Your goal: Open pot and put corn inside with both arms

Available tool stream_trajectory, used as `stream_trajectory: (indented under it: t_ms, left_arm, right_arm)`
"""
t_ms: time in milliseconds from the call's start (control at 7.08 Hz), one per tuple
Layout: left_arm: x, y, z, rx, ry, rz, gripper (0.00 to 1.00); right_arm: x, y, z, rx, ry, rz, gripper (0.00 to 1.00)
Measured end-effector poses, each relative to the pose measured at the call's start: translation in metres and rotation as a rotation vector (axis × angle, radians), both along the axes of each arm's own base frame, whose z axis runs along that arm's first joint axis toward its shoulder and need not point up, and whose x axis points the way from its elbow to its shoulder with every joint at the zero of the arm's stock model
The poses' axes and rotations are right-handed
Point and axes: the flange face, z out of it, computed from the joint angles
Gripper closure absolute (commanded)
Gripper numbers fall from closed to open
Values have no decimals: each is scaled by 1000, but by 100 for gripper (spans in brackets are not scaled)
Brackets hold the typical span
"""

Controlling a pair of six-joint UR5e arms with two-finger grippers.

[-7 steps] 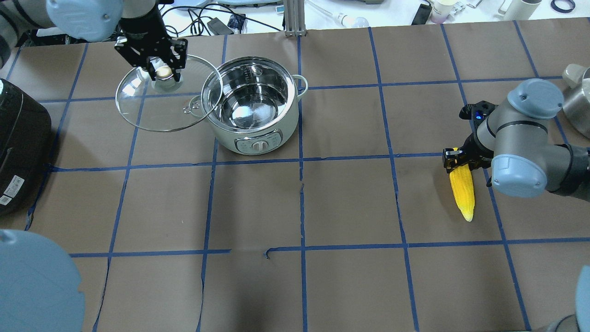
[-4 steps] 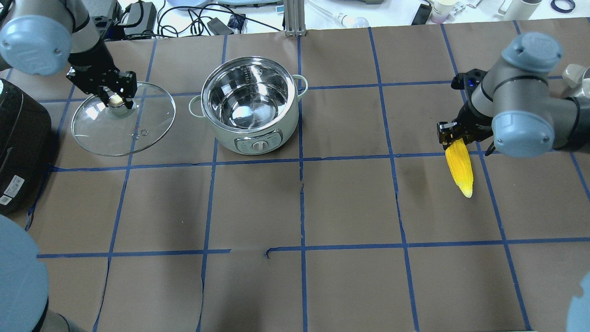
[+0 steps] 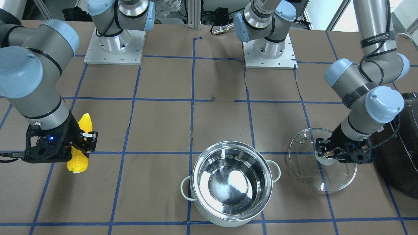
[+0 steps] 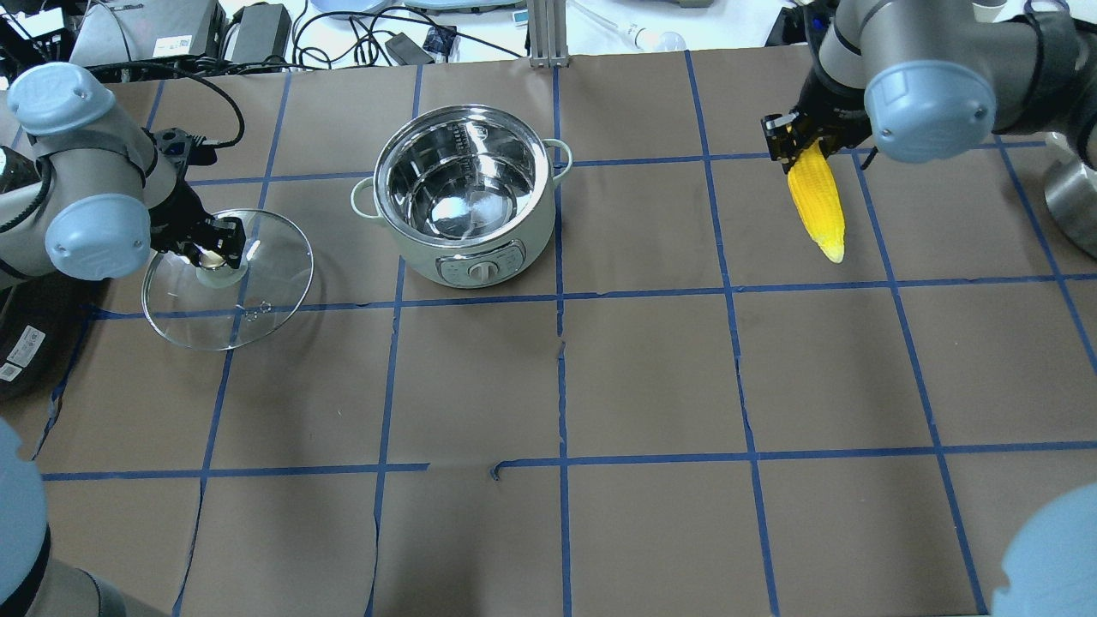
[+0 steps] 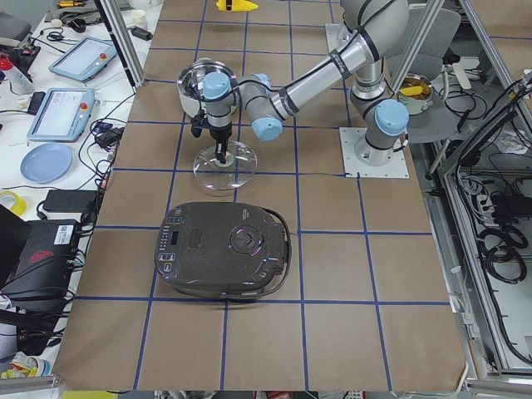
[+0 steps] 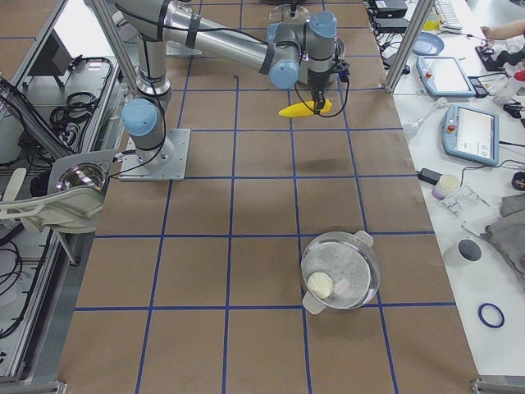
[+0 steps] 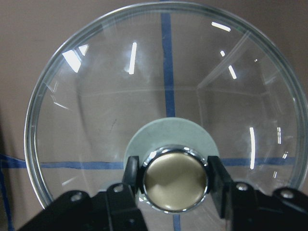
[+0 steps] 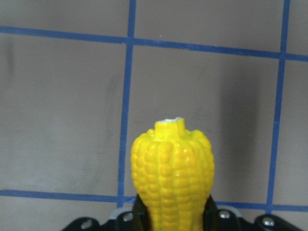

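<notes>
**Corn.** The corn is clamped in the right gripper, whose fingers are narrowed onto both sides of the cob. In the overhead view the long axis runs from the gripper at the far side of the table back toward the robot. The tapered tip points at the robot and slightly toward its right. The right-side view shows the cob close to level. It sits well apart from the pot, on the pot's right.

**Pot and lid.** The pot stands upright and open, with a bare, shiny inside. Its lid is on the pot's left, apart from it and near the dark cooker. The left gripper is closed down on the lid's knob, one finger at each side.

**Limits of view.**
- Overhead, the right gripper and wrist cover the thick end of the corn.
- In the front view the gripper body hides the middle of the cob, so only the two ends show.
- The right wrist view foreshortens the cob, and only the thick end with its pale stub is clear.
- From the left end of the table, the left arm covers most of the pot.
- It cannot be told whether the lid rests on the table or hangs just above it.
- The overhead frame cuts off the cooker at its left edge.
</notes>
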Motion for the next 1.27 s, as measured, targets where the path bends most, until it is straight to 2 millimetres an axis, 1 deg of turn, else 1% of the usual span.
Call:
stream_trajectory:
  t_ms: [141, 283, 424, 565, 707, 848, 989, 1130, 1272]
  left_arm:
    - [2, 9, -11, -9, 27, 9, 74]
    - [6, 13, -16, -27, 35, 15, 1]
    - [8, 13, -18, -41, 35, 14, 0]
    - [8, 13, -18, -47, 33, 11, 0]
    - [7, 10, -12, -48, 31, 8, 0]
    - [6, 4, 6, -21, 35, 8, 0]
    - [7, -4, 42, 47, 59, 11, 0]
    - [4, -12, 86, 105, 80, 6, 0]
    - [-14, -18, 129, 140, 88, -23, 0]
  right_arm:
    - [40, -20, 8, -12, -6, -7, 68]
    - [87, -36, 18, -24, -21, -35, 68]
    - [131, -48, 22, -32, -48, -73, 68]
    - [168, -58, 25, -40, -80, -116, 69]
    - [202, -63, 31, -55, -112, -158, 69]
    - [234, -67, 33, -69, -135, -187, 69]
    - [265, -72, 30, -80, -153, -205, 69]
    - [300, -73, 23, -83, -168, -213, 69]
    - [326, -68, 15, -81, -174, -207, 69]
